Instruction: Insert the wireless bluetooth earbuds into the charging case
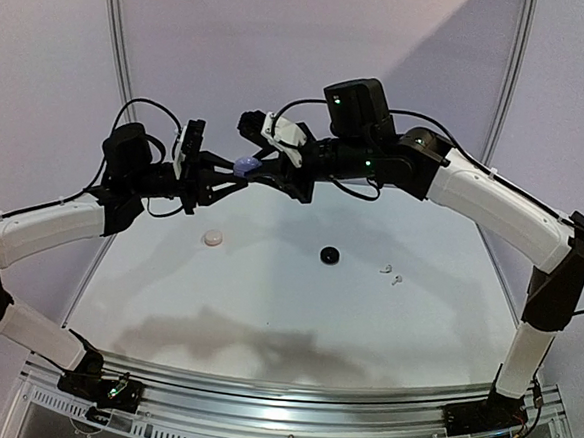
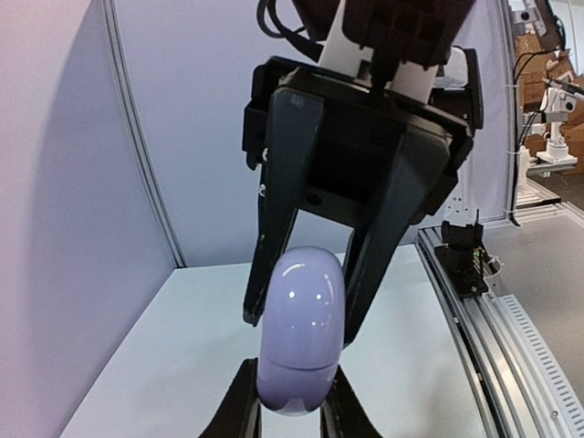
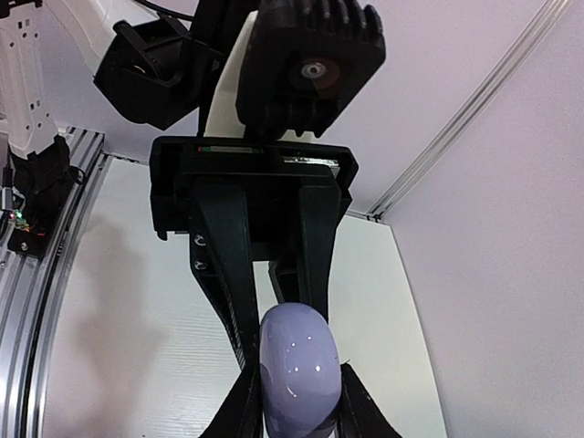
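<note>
A closed lavender charging case (image 1: pixel 246 166) hangs high above the table between both arms. My left gripper (image 2: pixel 290 388) is shut on its lower half (image 2: pixel 297 374). From the opposite side, my right gripper (image 3: pixel 297 406) is opening around the same case (image 3: pixel 299 365), and its dark fingers (image 2: pixel 274 274) flank the lid half. Two tiny white earbuds (image 1: pixel 391 274) lie on the table at the right, far below both grippers. No earbud shows in either wrist view.
A round white case (image 1: pixel 213 238) and a round black case (image 1: pixel 328 254) sit on the white table (image 1: pixel 286 309). Pale walls close the back and sides. An aluminium rail (image 1: pixel 288 414) runs along the near edge by the arm bases.
</note>
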### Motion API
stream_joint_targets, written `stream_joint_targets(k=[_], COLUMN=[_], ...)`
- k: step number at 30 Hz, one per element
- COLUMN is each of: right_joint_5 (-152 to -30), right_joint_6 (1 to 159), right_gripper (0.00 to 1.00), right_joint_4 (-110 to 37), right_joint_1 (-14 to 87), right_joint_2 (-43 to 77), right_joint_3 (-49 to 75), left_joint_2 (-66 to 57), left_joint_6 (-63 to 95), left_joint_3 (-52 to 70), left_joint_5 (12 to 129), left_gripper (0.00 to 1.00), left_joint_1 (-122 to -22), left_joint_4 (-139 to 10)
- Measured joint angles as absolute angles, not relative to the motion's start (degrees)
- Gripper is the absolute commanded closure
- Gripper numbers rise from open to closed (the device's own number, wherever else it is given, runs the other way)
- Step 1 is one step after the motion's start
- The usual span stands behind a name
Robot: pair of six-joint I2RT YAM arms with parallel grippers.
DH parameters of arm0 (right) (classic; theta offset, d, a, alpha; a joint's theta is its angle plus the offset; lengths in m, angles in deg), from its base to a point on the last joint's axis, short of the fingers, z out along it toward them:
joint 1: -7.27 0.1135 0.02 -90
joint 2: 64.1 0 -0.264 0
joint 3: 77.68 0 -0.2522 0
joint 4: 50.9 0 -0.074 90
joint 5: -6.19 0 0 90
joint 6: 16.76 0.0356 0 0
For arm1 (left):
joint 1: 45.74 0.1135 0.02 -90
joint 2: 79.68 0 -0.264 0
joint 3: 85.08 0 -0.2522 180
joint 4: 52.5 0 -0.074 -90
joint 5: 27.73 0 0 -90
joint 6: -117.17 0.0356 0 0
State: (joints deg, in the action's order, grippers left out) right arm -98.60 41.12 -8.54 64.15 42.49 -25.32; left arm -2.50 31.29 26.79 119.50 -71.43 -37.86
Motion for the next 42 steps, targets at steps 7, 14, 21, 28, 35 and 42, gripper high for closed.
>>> stream_joint_targets(k=[7, 14, 21, 28, 35, 42], right_joint_5=[-90.3, -84.7, -77.9, -74.0, -71.6, -70.2], right_joint_6=[33.7, 25.6, 17.4, 12.2, 9.1, 7.2], right_gripper=[0.58, 0.49, 0.39, 0.53, 0.68, 0.73], right_joint_4=[-8.9, -10.5, -19.4, -29.7, -33.8, -34.6], right_joint_1=[66.2, 67.0, 68.0, 68.2, 68.2, 68.0], right_joint_2=[42.0, 41.8, 41.2, 41.4, 41.9, 42.1], right_joint_3=[-23.8, -21.7, -16.4, -13.3, -12.2, -12.1], left_joint_2=[-1.8, -0.8, -0.8, -0.8, -0.8, -0.8], left_joint_6=[23.1, 17.2, 13.1, 12.3, 12.4, 12.0], left_joint_3=[26.6, 25.6, 23.8, 22.7, 22.6, 22.4], left_joint_5=[120.4, 120.9, 120.3, 119.3, 118.0, 116.7], left_gripper=[1.00, 1.00, 1.00, 1.00, 1.00, 1.00], left_joint_1=[-71.1, -71.1, -71.1, -71.1, -70.7, -70.4], left_joint_4=[-38.4, -39.8, -41.8, -41.7, -41.5, -41.5])
